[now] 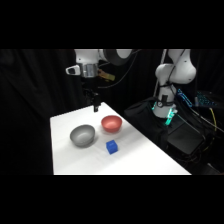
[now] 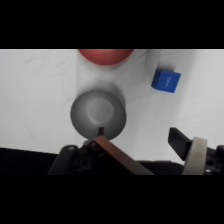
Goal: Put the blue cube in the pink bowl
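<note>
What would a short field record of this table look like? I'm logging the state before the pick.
blue cube: small solid bright-blue cube, on the white table, in no bowl
pink bowl: round coral bowl, upright, empty
grey bowl: round grey bowl, beside the pink bowl
gripper: two-finger gripper, above the table's far edge, holding nothing
task: not yet done

The white table (image 1: 145, 160) carries the grey bowl (image 1: 82, 135), the pink bowl (image 1: 111, 123) and the blue cube (image 1: 111, 146).
</note>
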### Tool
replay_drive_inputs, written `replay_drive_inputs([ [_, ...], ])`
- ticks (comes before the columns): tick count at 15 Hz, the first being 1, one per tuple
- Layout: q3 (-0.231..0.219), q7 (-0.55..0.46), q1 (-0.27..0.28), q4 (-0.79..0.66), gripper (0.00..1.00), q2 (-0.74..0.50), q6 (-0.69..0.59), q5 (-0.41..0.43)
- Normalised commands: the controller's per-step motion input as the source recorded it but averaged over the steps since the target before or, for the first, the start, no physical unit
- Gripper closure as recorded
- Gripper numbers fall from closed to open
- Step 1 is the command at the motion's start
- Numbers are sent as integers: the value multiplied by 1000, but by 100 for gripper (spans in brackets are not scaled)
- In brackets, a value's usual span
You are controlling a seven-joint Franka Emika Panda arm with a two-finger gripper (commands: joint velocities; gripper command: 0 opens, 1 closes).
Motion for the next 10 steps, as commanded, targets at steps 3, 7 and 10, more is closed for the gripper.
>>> replay_drive_inputs([
  [3,44,70,-2,-12,0,-31,-16,6],
  [7,55,153,32,-33,0,-46,9,25],
  [10,50,169,47,-53,0,-11,54,82],
])
